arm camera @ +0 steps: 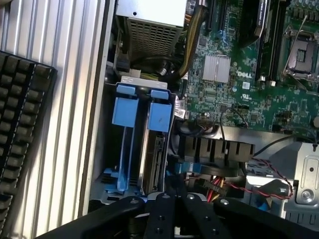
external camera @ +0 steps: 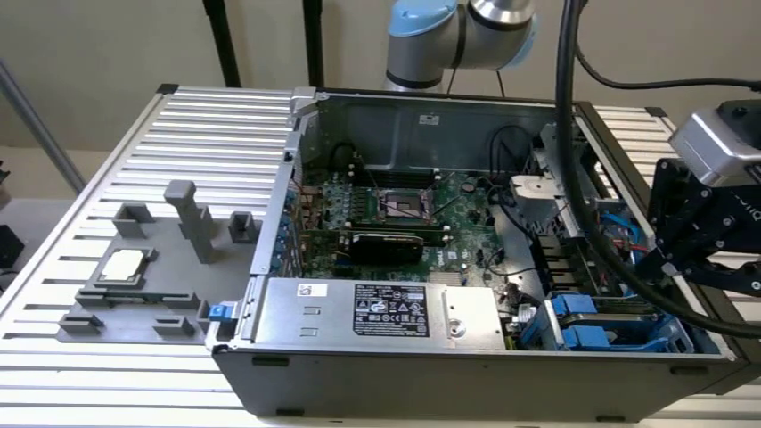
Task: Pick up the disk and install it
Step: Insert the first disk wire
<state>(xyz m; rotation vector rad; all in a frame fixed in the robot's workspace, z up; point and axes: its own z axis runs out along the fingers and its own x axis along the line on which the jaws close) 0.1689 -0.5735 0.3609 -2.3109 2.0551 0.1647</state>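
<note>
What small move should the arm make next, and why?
Probably ease the pincer down toward the disk. The pincer hangs over a corner of the computer case, apart from the disk, which stands on edge there beside a bare blue caddy.

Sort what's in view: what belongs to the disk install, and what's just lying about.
Job: grey metal hard drive in blue plastic bracket, standing inside the open grey metal computer case; black pincer close by.
Lying about: small square silver CPU chip on grey plastic fixture; black keyboard; bare blue plastic caddy.
</note>
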